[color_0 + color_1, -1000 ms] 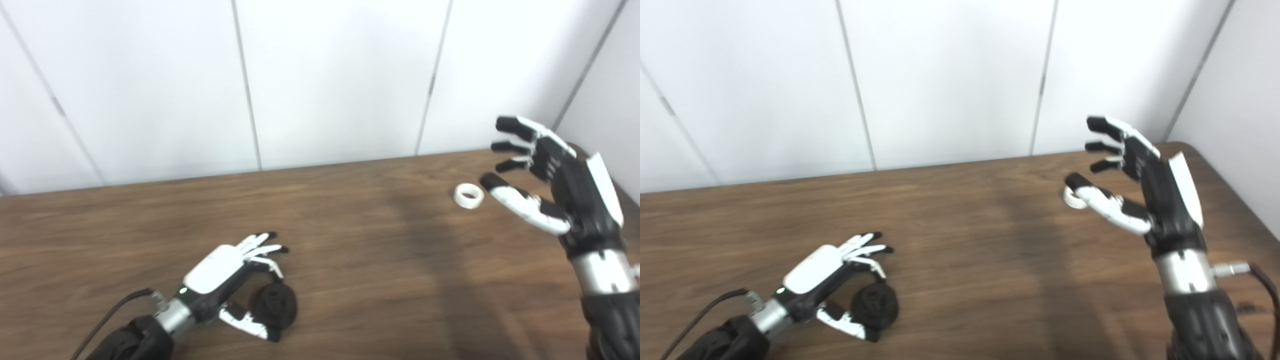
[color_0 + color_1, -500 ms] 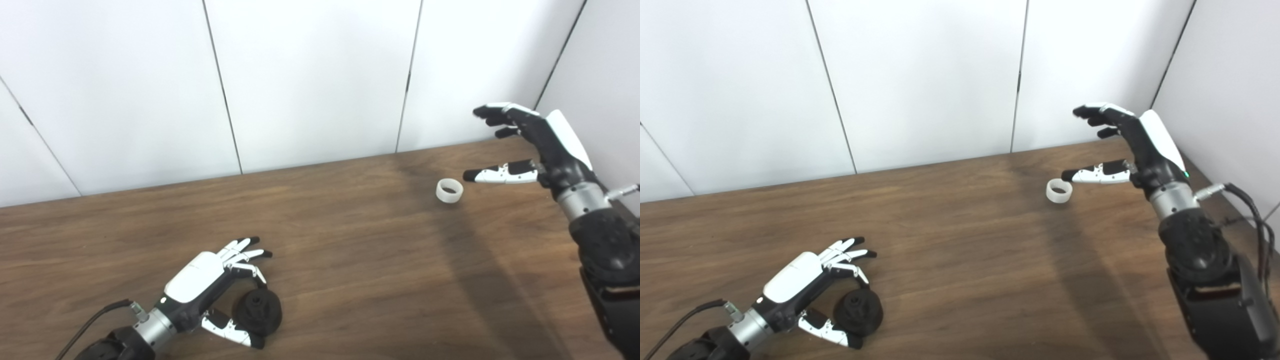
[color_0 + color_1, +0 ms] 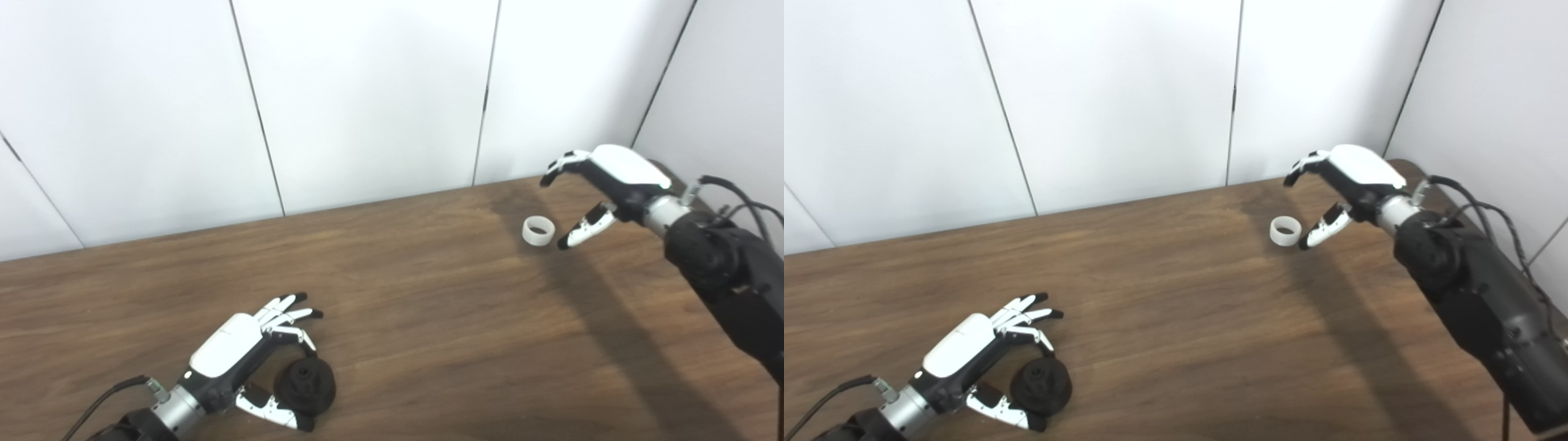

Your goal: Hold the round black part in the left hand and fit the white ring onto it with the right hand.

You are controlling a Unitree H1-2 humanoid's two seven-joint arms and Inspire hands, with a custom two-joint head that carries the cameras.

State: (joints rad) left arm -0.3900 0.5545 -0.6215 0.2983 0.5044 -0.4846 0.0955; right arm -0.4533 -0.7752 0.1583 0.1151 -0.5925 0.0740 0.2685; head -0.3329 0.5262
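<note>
The round black part (image 3: 305, 386) lies on the wooden table (image 3: 429, 318) near the front left. My left hand (image 3: 236, 355) holds it, with the thumb in front of the part and one curled finger at its back; the other fingers are spread. The white ring (image 3: 538, 231) lies flat on the table at the back right. My right hand (image 3: 603, 180) hovers palm down just right of and above the ring, open, its thumb tip close to the ring's right side and its fingers arched over the ring without touching.
White wall panels (image 3: 367, 92) stand right behind the table's back edge and along its right side. Cables (image 3: 1488, 208) run along the right forearm. The right arm's shadow falls across the table's right half.
The camera has shifted. My right hand has turned palm down and dropped toward the ring, the thumb now beside it. The left hand and black part keep their pose.
</note>
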